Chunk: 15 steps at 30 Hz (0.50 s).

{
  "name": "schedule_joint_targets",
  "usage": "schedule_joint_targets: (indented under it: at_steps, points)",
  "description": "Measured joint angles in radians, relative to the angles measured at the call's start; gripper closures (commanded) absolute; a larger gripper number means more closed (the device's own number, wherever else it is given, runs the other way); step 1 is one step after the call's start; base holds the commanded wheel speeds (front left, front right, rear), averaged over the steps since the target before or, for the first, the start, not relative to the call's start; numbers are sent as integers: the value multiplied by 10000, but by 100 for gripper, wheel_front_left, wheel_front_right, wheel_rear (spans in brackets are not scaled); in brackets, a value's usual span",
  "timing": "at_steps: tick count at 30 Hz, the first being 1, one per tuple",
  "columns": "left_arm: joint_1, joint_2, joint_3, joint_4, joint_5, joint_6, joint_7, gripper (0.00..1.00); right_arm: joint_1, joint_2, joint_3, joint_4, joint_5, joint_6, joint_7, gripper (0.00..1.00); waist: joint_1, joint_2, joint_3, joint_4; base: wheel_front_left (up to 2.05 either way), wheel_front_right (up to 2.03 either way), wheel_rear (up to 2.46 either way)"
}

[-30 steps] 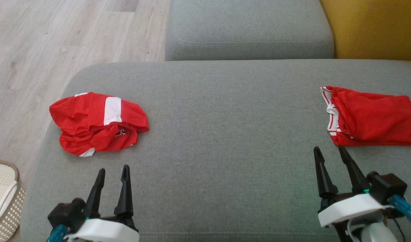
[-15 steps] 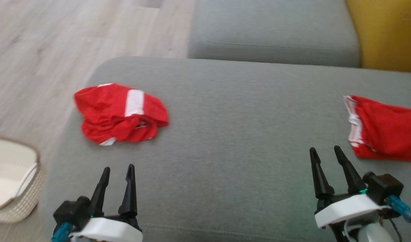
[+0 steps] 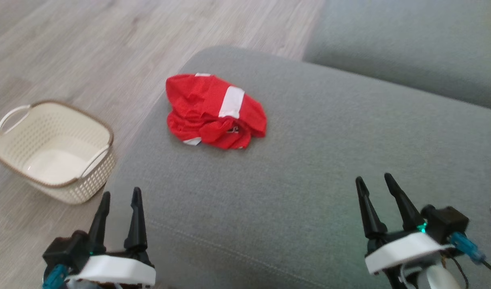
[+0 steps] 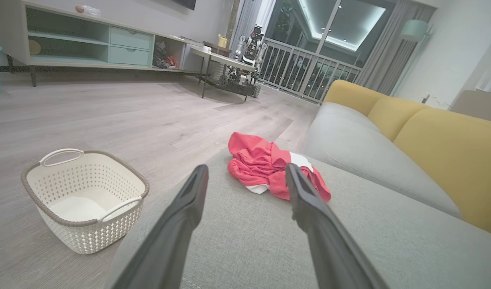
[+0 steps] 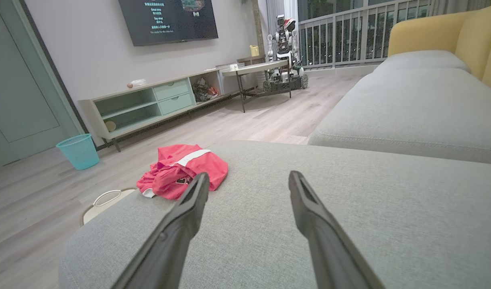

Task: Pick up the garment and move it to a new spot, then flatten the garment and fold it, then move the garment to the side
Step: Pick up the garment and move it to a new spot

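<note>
Both arms are hovering low over the near edge of the broad grey fabric sofa cushion [image 3: 309, 160], and neither is carrying anything: the left gripper [image 3: 121, 192] is holding its two dark fingers well apart with nothing between them, and the right gripper [image 3: 373, 178] is doing the same. The target, a crumpled red mesh garment with a white stripe [image 3: 215, 111], is lying bunched near the cushion's far left corner, close to the edge that drops to the wooden floor. In the head view it is sitting between one and two o'clock from the left gripper and at about ten o'clock from the right one, well apart from both. The left arm is looking like the nearer one. The left wrist view backs that up: the heap is showing dead ahead at twelve o'clock, framed between the spread fingers. In the right wrist view it is sitting off at ten o'clock, past the left fingertip. The heap's long axis is running roughly from ten to four o'clock in the head view, slanting across the left arm's line of reach. A cream perforated plastic basket with a brown rim [image 3: 88, 186] is standing on the floor at about ten o'clock from the left gripper, just beside the cushion's corner. The pick-up is not yet begun, so I'm judging a forward reach by the left arm as the likely opener.
</note>
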Motion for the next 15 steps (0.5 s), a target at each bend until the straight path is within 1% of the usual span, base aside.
schedule_joint_targets:
  at_steps: [3,8,15]
  points:
    - [4,-12,48,-213,-77,155,0,0,-292,0,153,132,-27,0,0,0,0,0,212,180,0,0,0]
    - [16,-10,245,-360,-77,238,0,0,-564,0,194,199,-27,0,0,0,0,0,338,289,0,0,0]
    - [2,-12,430,-399,-77,157,0,0,-563,0,176,244,-56,0,0,0,0,0,391,287,0,0,0]
